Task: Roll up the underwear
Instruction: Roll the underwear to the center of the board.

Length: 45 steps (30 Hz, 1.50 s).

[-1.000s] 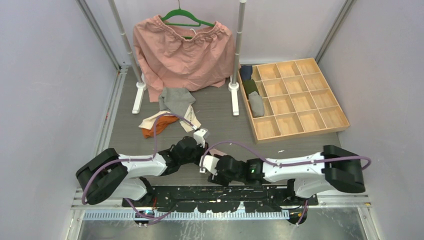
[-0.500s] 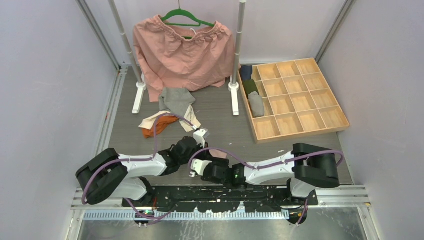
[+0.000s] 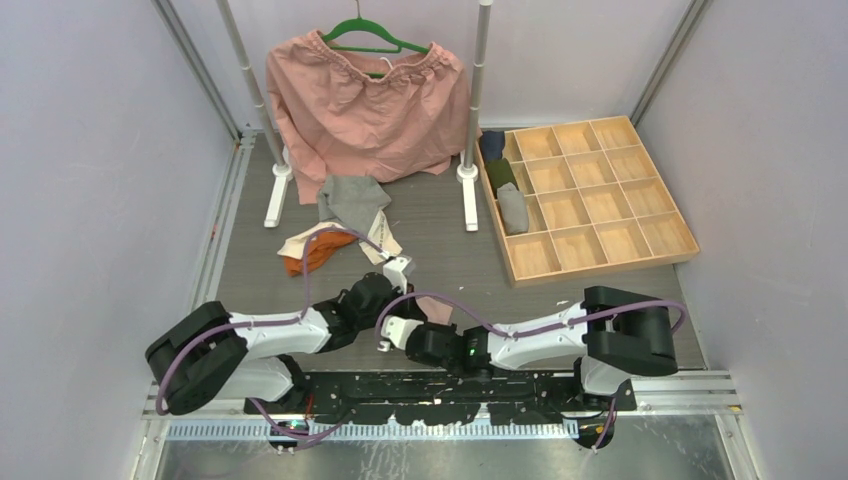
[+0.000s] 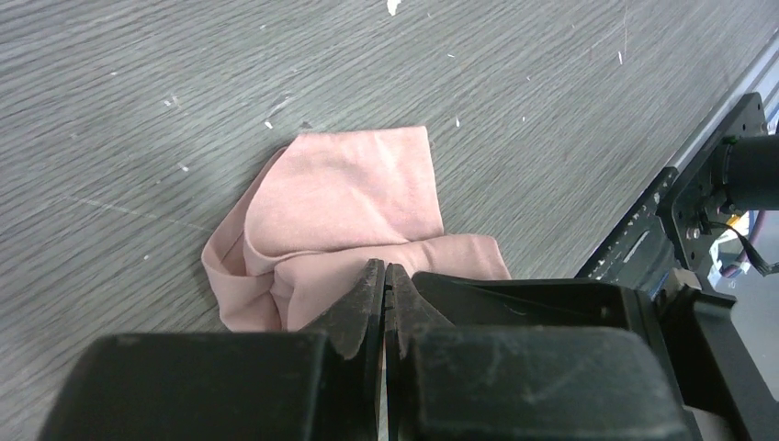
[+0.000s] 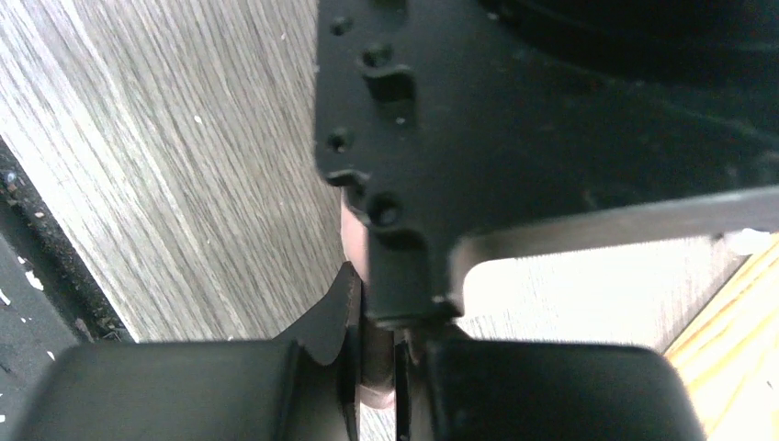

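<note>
A dusty pink underwear (image 4: 358, 193) lies loosely folded on the grey table near the front edge. My left gripper (image 4: 384, 276) is shut, its tips at the near edge of the pink cloth with nothing visibly between them. My right gripper (image 5: 377, 367) sits right against it, jaws closed on a fold of the same pink underwear (image 5: 354, 243). The left gripper's black body hides most of the right wrist view. Farther back lie a grey underwear (image 3: 352, 198), a cream one (image 3: 300, 240) and an orange one (image 3: 310, 260) in a loose pile.
A large salmon garment (image 3: 365, 100) hangs on a green hanger between two white rack posts (image 3: 467, 170). A wooden compartment tray (image 3: 600, 267) stands at the right, with navy, green and grey rolls (image 3: 512, 208) in its left column.
My right arm has shifted slightly beside the left gripper, and its jaws have closed from wide onto the pink cloth. The left arm has barely moved.
</note>
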Tool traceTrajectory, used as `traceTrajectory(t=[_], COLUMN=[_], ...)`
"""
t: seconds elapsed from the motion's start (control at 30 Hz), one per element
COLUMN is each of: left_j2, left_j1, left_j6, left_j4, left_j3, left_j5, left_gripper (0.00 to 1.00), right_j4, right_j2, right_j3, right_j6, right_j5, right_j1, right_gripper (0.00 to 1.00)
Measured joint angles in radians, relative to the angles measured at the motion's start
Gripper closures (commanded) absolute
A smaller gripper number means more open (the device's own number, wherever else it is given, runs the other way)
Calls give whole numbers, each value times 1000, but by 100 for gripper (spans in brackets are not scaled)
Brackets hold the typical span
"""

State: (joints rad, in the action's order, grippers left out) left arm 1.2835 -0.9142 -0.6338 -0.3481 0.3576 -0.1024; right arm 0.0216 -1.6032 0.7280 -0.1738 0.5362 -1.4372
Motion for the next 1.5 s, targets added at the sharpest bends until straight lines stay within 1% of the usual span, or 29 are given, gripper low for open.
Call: traceTrajectory(t=[0.17,0.33,0.43,0.63,0.9,1.03,1.13,1.3,1.37,1.5], left_j2=[-107,-253,-357,-507,-630,-637,-606,-512,-464,-388], left_j1=[16,27,31,32,32,32,32,32,32,32], left_j6=[-32,-50,-60,-65,-64,-53,-37,-20,-11,-3], left_j4=[95,204,261,342,427,423,396,338,318,278], left_j3=[-1,-3,-13,-53,-113,-117,-117,-116,-109,-85], left_j5=[76,187,228,261,247,210,176,129,111,89], left_gripper=[99,99,99,99,99,99,99,99,99,99], right_j4=[-14,-55,-60,-73,-100,-136,-169,-250,-308,-403], right_j2=[24,55,68,98,78,43,16,-30,-46,-77], right_j3=[-2,-6,-19,-46,-54,-54,-54,-67,-87,-119], right_j6=[35,80,130,232,352,419,470,568,616,708], right_j5=[-107,-306,-406,-601,-832,-939,-1009,-1107,-1141,-1188], right_j1=[59,120,168,294,418,471,505,550,567,596], right_gripper=[96,95,94,93,93,93,93,93,93,89])
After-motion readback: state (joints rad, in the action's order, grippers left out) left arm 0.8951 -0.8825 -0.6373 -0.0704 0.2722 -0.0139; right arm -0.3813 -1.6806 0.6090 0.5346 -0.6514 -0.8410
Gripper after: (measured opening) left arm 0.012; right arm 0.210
